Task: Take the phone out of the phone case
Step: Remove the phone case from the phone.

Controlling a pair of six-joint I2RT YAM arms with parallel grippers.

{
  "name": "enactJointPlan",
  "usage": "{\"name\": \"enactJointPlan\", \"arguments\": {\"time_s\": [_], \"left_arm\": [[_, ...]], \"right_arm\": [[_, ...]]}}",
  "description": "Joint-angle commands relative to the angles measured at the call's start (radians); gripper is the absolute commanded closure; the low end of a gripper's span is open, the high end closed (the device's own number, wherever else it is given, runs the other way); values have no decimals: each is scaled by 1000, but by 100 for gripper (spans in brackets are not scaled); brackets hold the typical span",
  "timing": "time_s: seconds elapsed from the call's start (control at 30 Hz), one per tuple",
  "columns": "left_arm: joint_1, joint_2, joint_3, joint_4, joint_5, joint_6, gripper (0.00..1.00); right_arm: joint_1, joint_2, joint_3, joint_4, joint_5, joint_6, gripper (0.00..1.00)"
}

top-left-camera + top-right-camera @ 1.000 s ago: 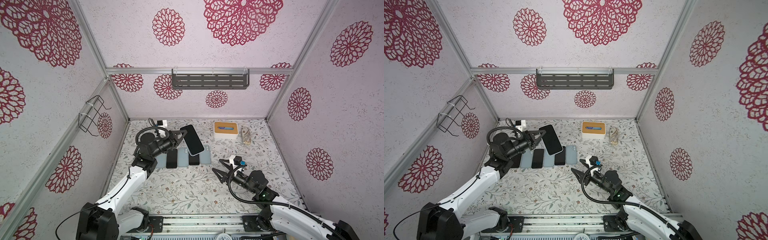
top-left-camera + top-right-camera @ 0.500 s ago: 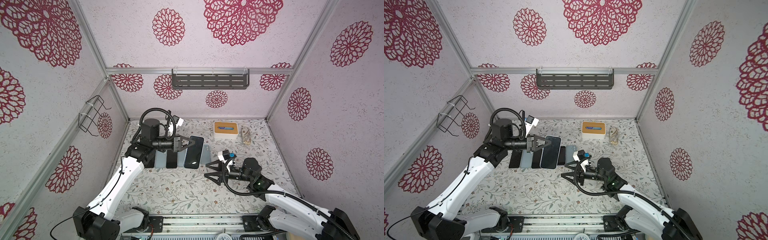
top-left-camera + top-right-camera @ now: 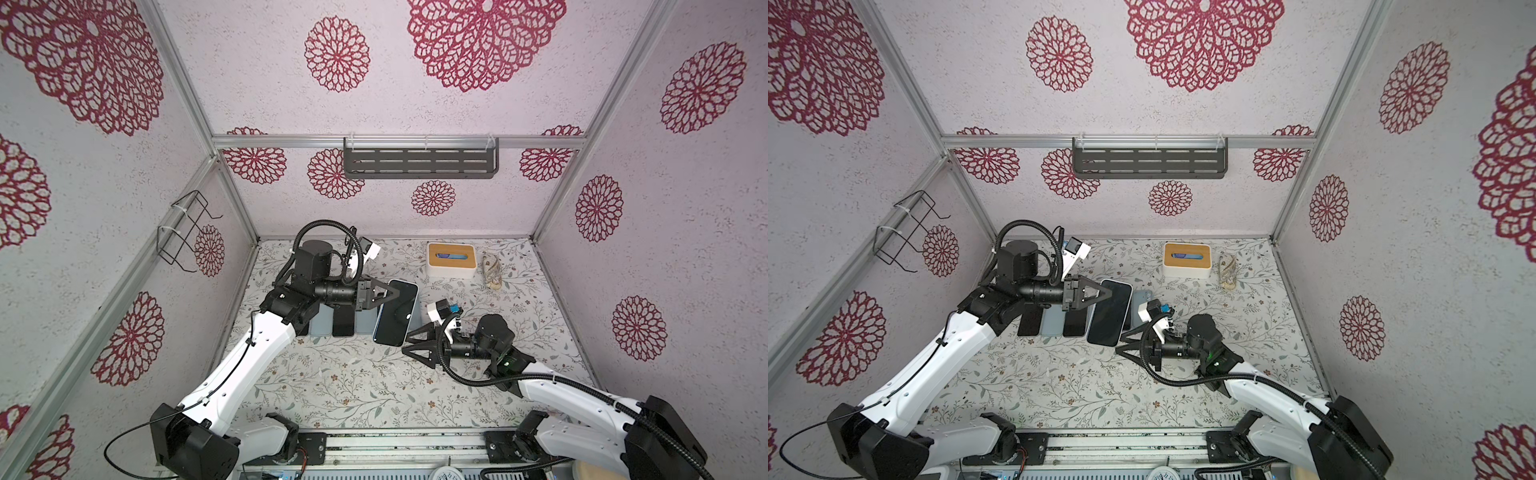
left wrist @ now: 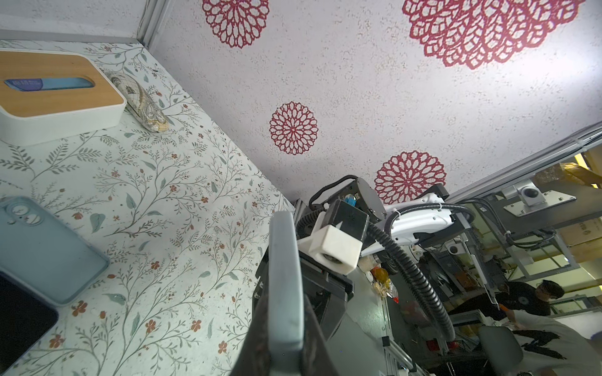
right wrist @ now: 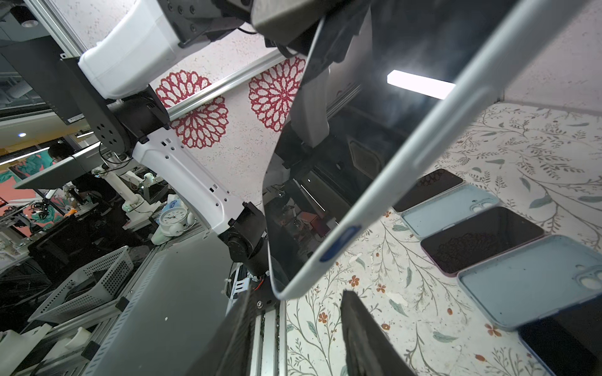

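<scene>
We log the phone screen as glossy black glass, mirror-like, and its phone case as smooth matt pale-blue plastic, maybe silicone. Spare cases on the worktop are the same matt blue; loose phones are glossy dark. The worktop reads to us as a matt printed sheet, floral. Left claw and right claw: matt black plastic, rough grain up close. Arm shells: smooth white plastic, slight sheen. Box: smooth white plastic body, wood-grain top. Walls: rough, grainy, matt. Frame bars: dull bare metal. Shelf: dark matt metal, slotted.
</scene>
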Motion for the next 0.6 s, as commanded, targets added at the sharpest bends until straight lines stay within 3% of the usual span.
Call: {"name": "enactJointPlan", "arguments": {"time_s": [0.0, 0.3, 0.43, 0.57], "left_arm": [[-10, 5, 19, 66, 13, 1, 100], [-24, 25, 16, 92, 4, -14, 100], [-23, 40, 27, 103, -20, -50, 100], [-22, 83, 39, 150, -26, -142, 100]], "right_arm": [[8, 6, 31, 87, -31, 27, 58], [8, 17, 33, 101, -37, 29, 79], [13, 22, 26, 115, -56, 26, 100], [19, 10, -1, 143, -39, -15, 100]]}}
